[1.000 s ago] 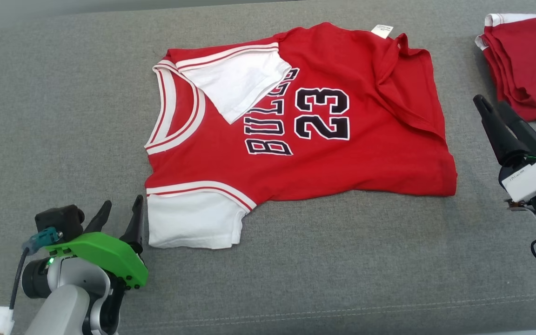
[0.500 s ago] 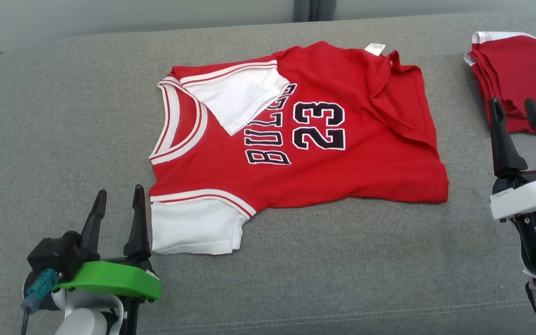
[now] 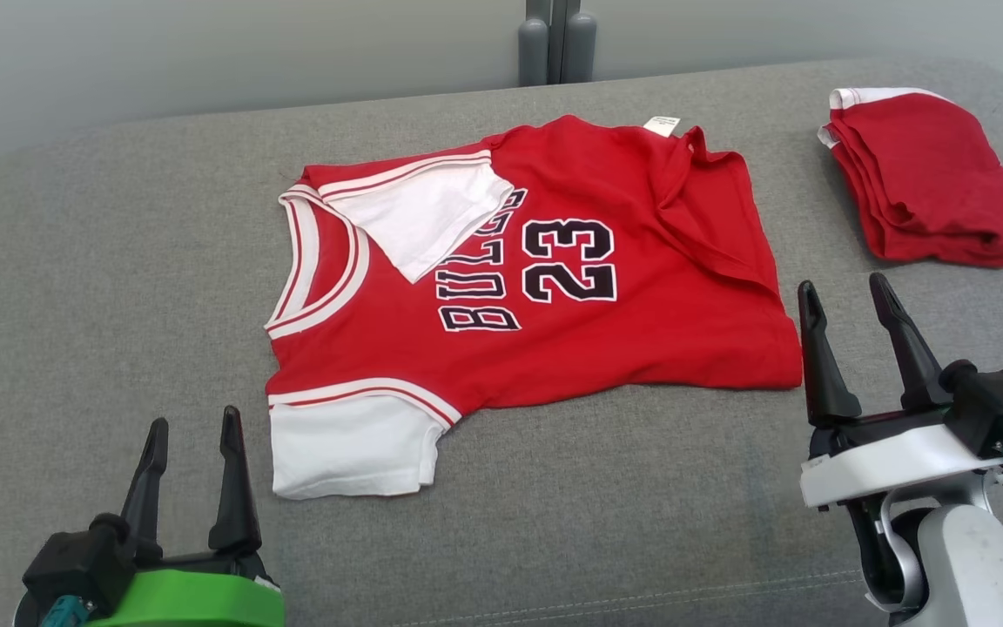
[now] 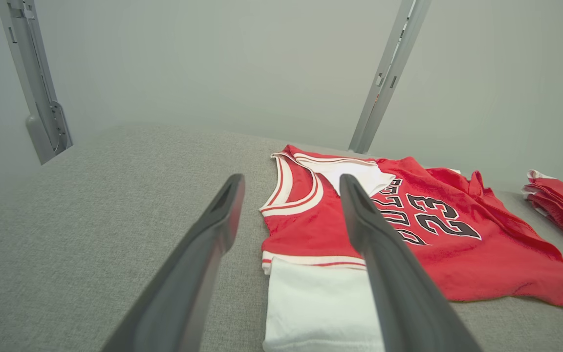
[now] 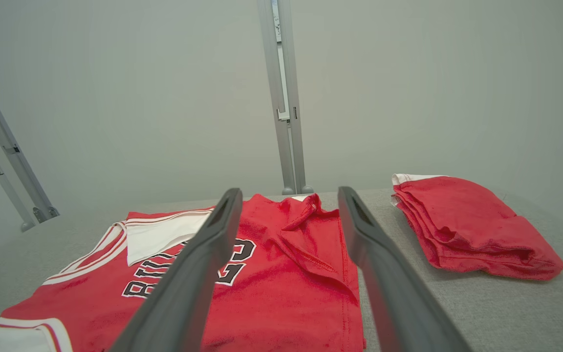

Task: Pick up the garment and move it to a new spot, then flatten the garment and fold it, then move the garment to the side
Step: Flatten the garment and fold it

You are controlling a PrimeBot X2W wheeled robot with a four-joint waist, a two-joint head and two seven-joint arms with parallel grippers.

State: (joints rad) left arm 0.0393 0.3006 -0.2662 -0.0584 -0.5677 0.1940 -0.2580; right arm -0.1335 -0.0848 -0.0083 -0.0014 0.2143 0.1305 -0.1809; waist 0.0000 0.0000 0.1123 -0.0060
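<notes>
Upholstery of grey woven cloth (image 3: 101,305) is seen across the head view. On its middle is laid a red short-sleeved jersey with white sleeves, striped white trim and black "BULLS 23" lettering (image 3: 554,348). The neckline is turned towards the robot's left and the hem towards its right. One white sleeve (image 3: 419,213) is folded over the chest, so that part of the lettering is covered. The other white sleeve is spread flat at the near left corner. Along the far right part a flap of red cloth is doubled over, and a small white label (image 3: 662,124) is shown at the far edge.

The left gripper (image 3: 193,421) is seen at the lower left, just beside the flat sleeve, with its two dark fingers spread and nothing held between them. The right gripper (image 3: 842,285) is seen at the lower right, close by the hem corner, likewise spread and empty.

A folded pile of red cloth with white trim (image 3: 928,183) is set at the far right, well apart from the jersey. A pale wall (image 3: 205,61) and grey metal posts (image 3: 556,43) are seen behind.
</notes>
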